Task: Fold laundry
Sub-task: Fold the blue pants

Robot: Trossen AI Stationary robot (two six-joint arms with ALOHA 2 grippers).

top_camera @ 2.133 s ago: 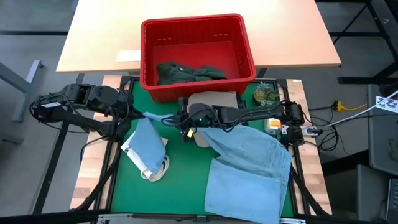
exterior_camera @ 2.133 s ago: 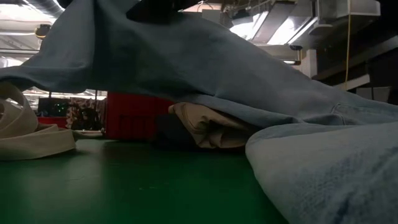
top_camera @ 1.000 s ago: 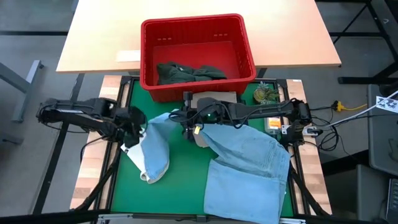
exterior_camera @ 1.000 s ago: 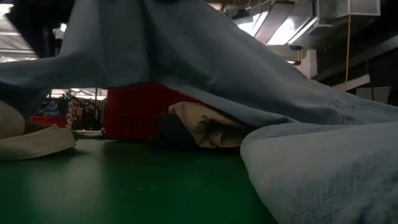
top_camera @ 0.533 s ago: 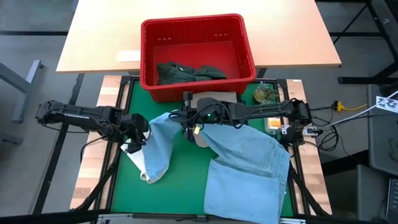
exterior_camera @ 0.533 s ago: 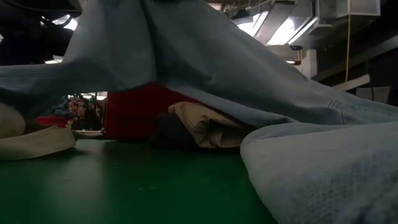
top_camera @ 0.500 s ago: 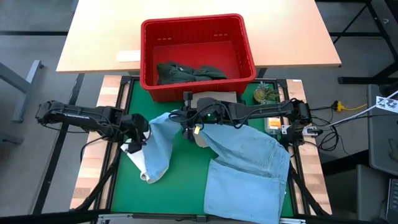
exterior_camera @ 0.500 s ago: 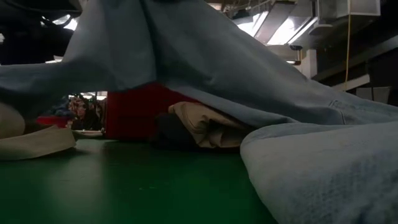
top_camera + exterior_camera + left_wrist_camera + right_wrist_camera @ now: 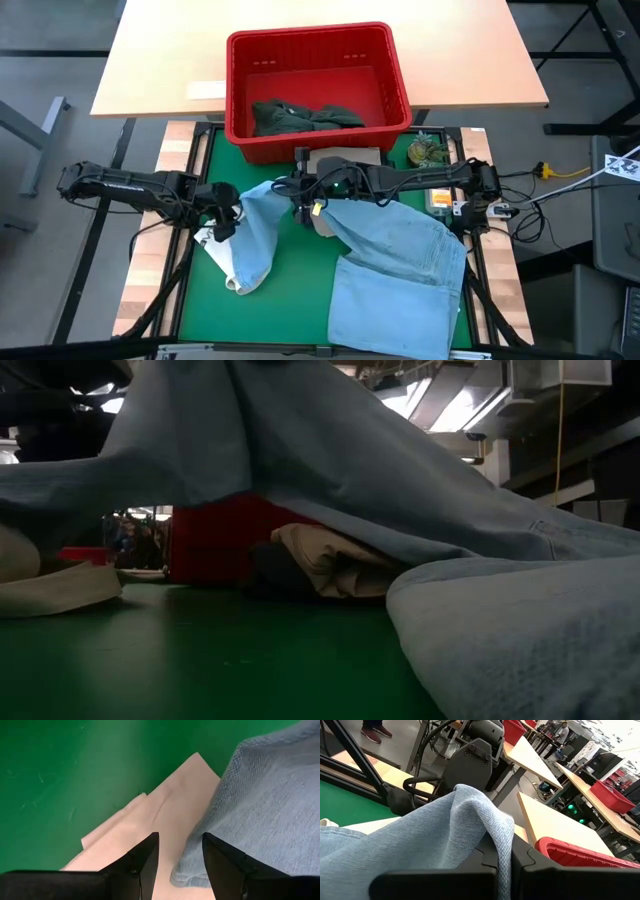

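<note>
On the left of the green desk (image 9: pixel 290 290), the left gripper (image 9: pixel 222 217) hangs low over a cream tote bag (image 9: pixel 222 262), right at the edge of the light blue jeans (image 9: pixel 400 265); its wrist view shows its jaws apart with nothing between them, the bag's cream cloth and the hem of the blue denim just under them. One leg of the jeans drapes from that hem up toward the middle of the desk, where the right gripper (image 9: pixel 300 192) holds it raised, jaws clamped on a fold of the denim, as the right wrist view shows. Beneath the lifted cloth, seen from the low view, a folded beige piece (image 9: pixel 335 565) lies on the desk in front of the red basket (image 9: pixel 318 85). A dark green-grey piece (image 9: pixel 303 116) sits inside that basket. To the right, the rest of the jeans spreads flat toward the desk's near right corner.
</note>
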